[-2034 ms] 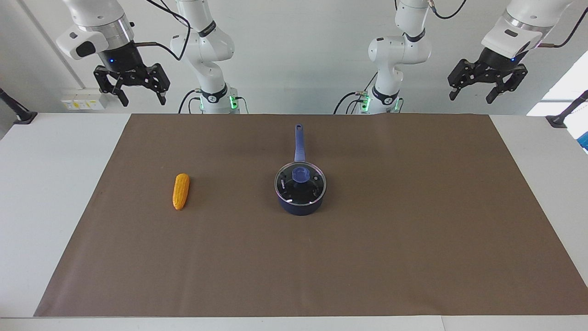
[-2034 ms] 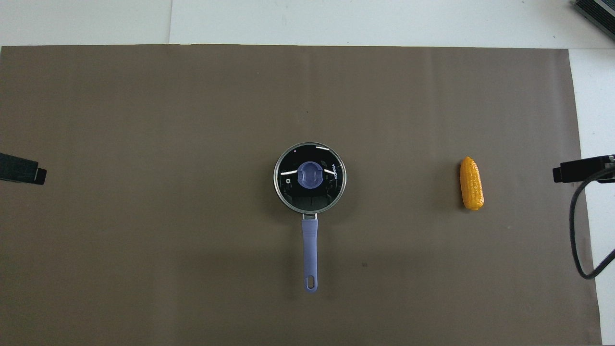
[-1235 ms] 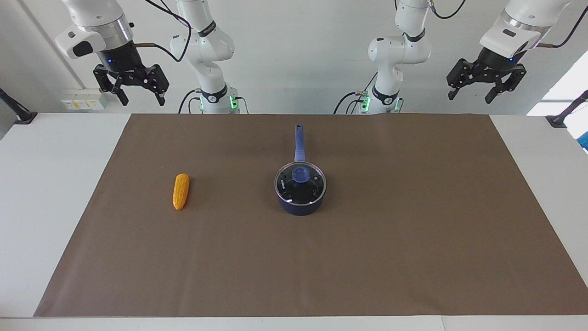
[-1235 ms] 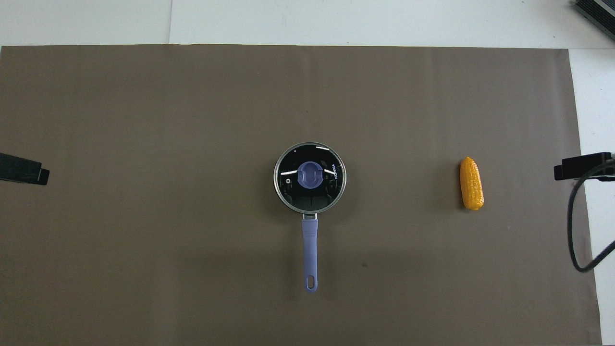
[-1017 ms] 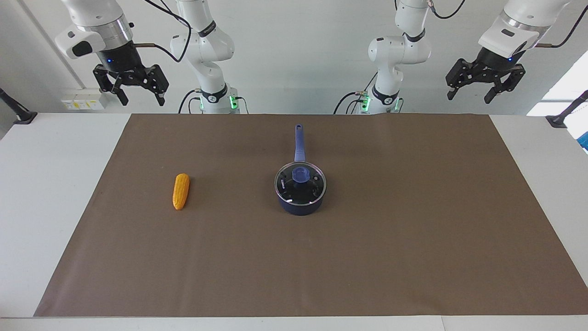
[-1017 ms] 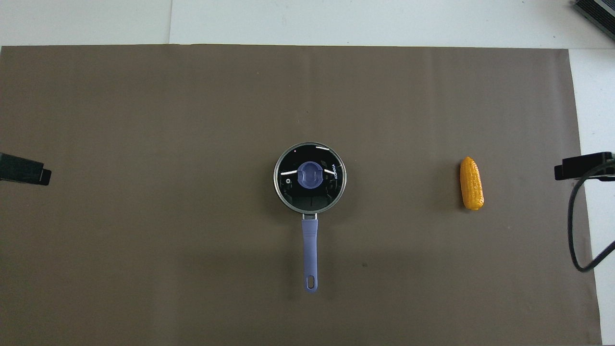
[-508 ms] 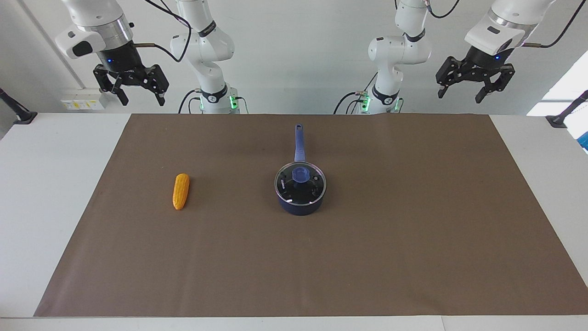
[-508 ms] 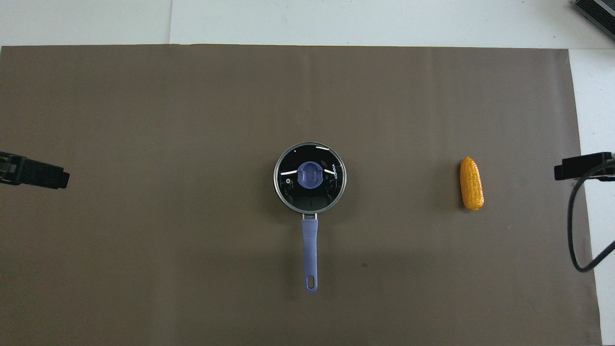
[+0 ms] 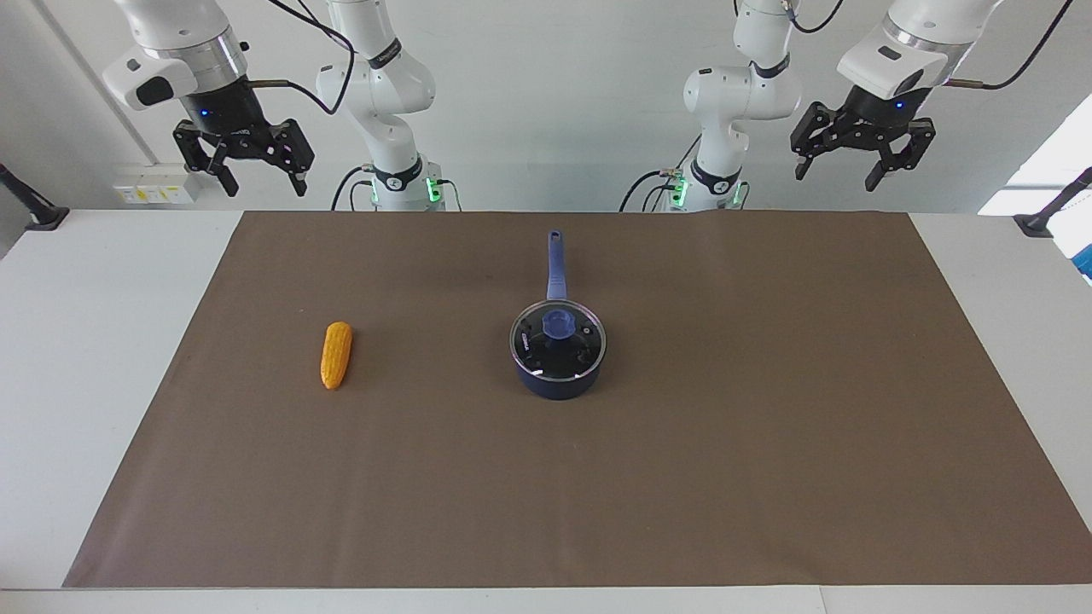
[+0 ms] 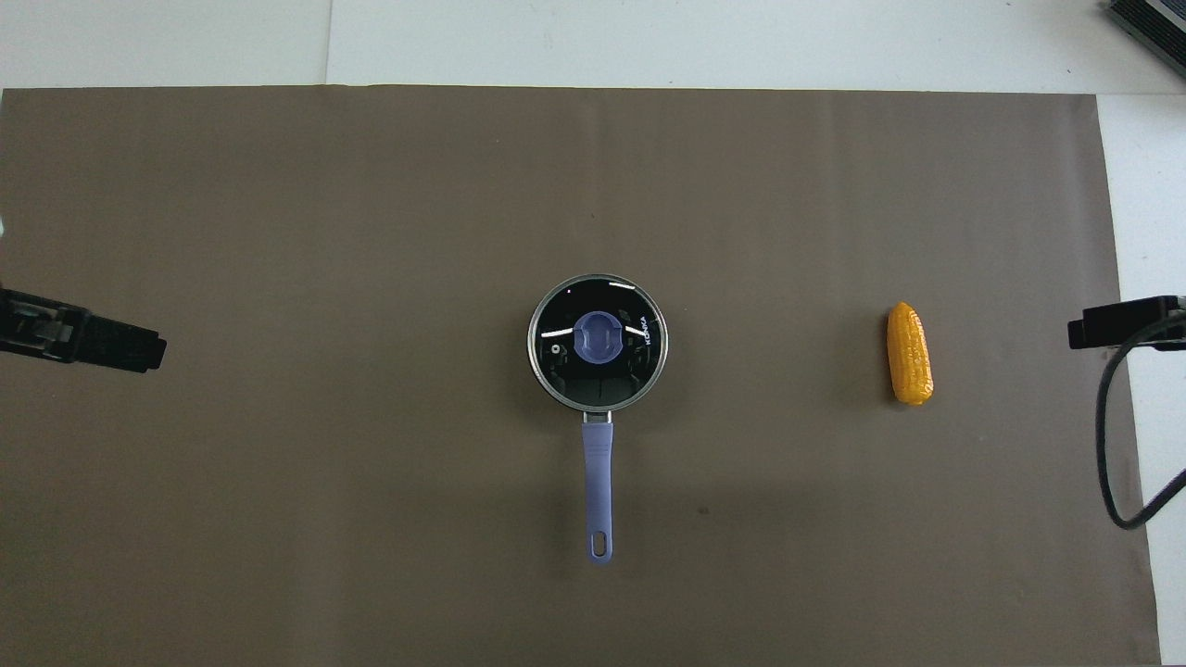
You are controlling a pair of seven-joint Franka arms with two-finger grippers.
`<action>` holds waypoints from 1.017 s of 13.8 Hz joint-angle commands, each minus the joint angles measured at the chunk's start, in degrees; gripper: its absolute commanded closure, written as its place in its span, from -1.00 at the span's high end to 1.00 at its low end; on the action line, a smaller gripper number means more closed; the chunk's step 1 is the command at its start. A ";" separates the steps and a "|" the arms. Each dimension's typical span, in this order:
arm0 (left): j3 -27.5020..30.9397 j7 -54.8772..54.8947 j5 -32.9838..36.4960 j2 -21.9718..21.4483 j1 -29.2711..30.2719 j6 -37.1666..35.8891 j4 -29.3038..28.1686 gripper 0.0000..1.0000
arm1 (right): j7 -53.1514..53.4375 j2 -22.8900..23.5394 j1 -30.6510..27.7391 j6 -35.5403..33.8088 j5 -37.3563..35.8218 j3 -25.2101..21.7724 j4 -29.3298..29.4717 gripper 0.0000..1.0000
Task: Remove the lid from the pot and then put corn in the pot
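Observation:
The dark blue pot (image 9: pixel 559 380) stands at the middle of the brown mat, its long handle (image 9: pixel 555 264) pointing toward the robots. The glass lid (image 9: pixel 536 345) with a blue knob (image 9: pixel 558 324) sits shut on it; it also shows in the overhead view (image 10: pixel 639 361). The yellow corn (image 9: pixel 336 355) lies on the mat toward the right arm's end, also seen in the overhead view (image 10: pixel 909 353). My left gripper (image 9: pixel 836 177) is open and empty, high over the left arm's end of the mat. My right gripper (image 9: pixel 266 188) is open and empty, waiting high over the mat's edge near the corn.
The brown mat (image 9: pixel 768 426) covers most of the white table (image 9: pixel 77 341). A black cable (image 10: pixel 1107 445) hangs by the right gripper. A dark object (image 10: pixel 1149 28) sits at the table's farthest corner on the right arm's end.
My left gripper has moved sideways toward the middle of the table, staying high and open. The right gripper has barely moved. Pot, lid and corn have not moved.

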 commanded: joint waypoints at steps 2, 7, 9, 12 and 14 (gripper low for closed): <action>0.22 -0.48 -0.05 -0.98 -0.51 -0.42 -0.78 1.00 | -1.60 -0.94 -0.45 -0.22 1.17 -0.54 -0.87 1.00; -0.84 -0.48 -0.14 -1.33 -3.39 4.92 -4.20 1.00 | -1.07 -2.35 -0.45 11.86 0.64 -0.90 -12.62 1.00; -0.84 -0.48 -0.14 -1.16 -5.94 10.45 -6.75 1.00 | -1.51 0.19 -0.10 18.04 0.64 -0.90 -15.45 1.00; -0.84 -1.78 -0.14 -0.10 -11.82 15.37 -11.57 1.00 | -1.69 6.86 0.16 26.54 0.73 -0.81 -18.09 1.00; -0.93 -6.87 -0.14 -0.02 -15.34 22.66 -16.14 1.00 | -1.77 11.26 0.34 33.76 0.81 -0.73 -20.11 1.00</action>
